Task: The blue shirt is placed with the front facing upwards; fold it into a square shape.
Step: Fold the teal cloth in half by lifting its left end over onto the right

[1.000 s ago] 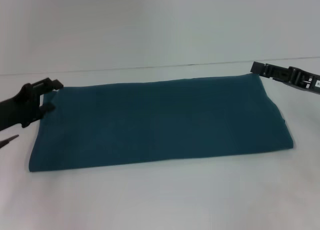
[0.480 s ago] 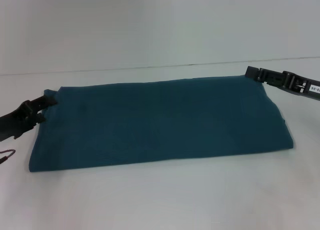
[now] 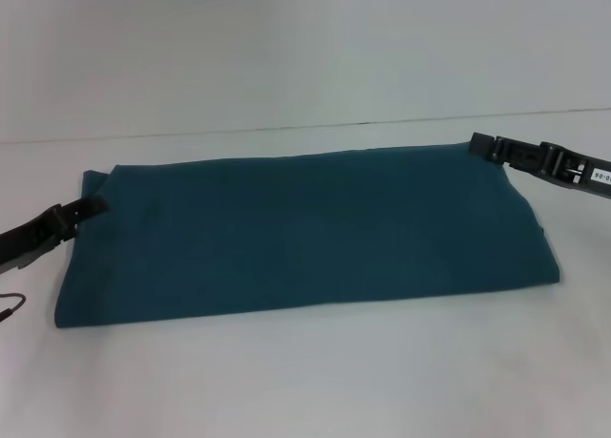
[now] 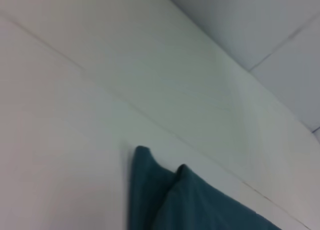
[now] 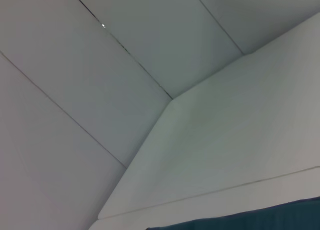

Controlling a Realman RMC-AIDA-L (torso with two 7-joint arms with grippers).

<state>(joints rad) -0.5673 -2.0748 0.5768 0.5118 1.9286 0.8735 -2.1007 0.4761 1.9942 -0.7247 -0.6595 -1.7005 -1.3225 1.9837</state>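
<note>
Head view: the dark teal-blue cotton shirt [image 3: 305,233] lies on the white table [image 3: 315,381] as a long, flat band, already doubled over; its near edge runs straight, its far edge lies close to a seam in the white table top; no lettering, collar or sleeve shows on the upper face.

Left gripper [image 3: 91,207]: low at the band's far left corner, black fingertips at the cloth's edge; the jaws are parted; whether they pinch any fabric cannot be told; the left wrist view shows only two raised folds of teal cloth against the white table, no fingers.

Right gripper [image 3: 480,145]: at the band's far right corner, tip touching or just over the cloth edge; its jaws are part open; any hold on the fabric cannot be told; the right wrist view shows a sliver of teal cloth beneath the wall panels.

Stage, as judged: lengthwise folding appears complete; the band has yet to be folded across its length to reach a square.

Risks, as judged: if either gripper catches only the top layer at its corner, the layers may peel apart on lifting and undo the fold; an uneven lift between the two corners may skew the band, so the edges fail to meet; dragging the cloth low may bunch it into wrinkles; a weak pinch may let a corner slip free mid-fold.
</note>
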